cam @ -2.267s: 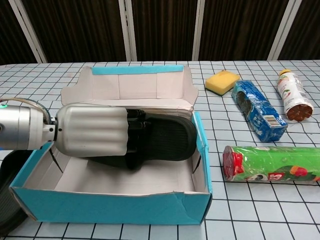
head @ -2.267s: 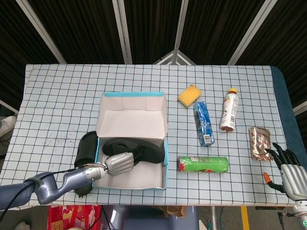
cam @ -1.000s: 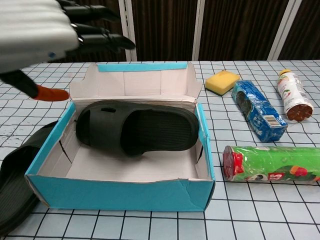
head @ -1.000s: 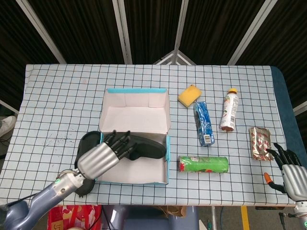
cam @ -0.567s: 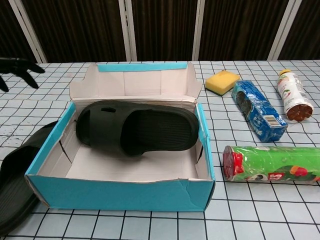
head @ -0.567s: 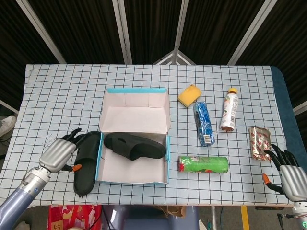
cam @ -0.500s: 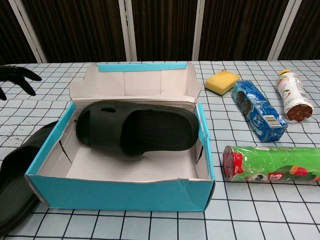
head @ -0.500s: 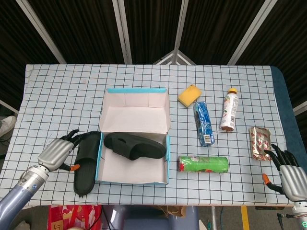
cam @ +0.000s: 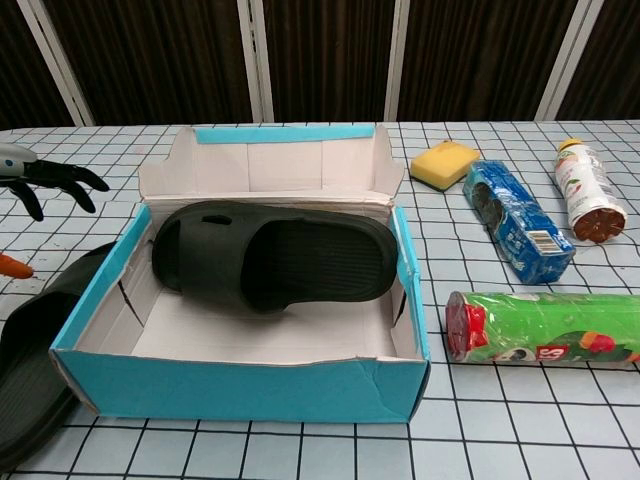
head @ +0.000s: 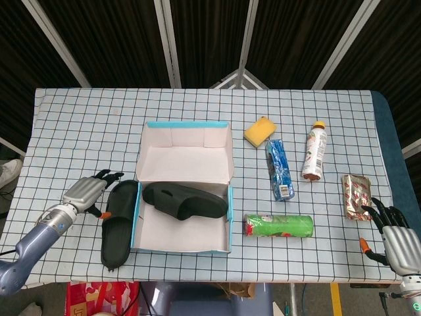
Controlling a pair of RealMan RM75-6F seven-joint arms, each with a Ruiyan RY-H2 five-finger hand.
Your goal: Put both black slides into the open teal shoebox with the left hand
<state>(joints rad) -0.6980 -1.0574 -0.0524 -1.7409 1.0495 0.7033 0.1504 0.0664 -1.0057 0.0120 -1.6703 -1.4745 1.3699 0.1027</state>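
The open teal shoebox (head: 224, 220) (cam: 240, 399) sits mid-table with one black slide (head: 185, 201) (cam: 272, 259) lying inside it. The second black slide (head: 118, 221) (cam: 32, 360) lies on the table against the box's left wall. My left hand (head: 88, 191) (cam: 48, 182) hovers just left of that slide, its fingers spread and holding nothing. My right hand (head: 396, 236) stays at the table's near right corner, fingers spread and empty; the chest view does not show it.
Right of the box lie a green can (head: 279, 226) (cam: 545, 327), a blue packet (head: 279, 168) (cam: 515, 222), a yellow sponge (head: 260, 131) (cam: 445, 164), a bottle (head: 315, 150) (cam: 585, 203) and a foil blister pack (head: 356, 196).
My left hand let go of the slide in the box, rose out and swung left, and now hangs beside the second slide. The box shifted slightly. The right hand barely moved.
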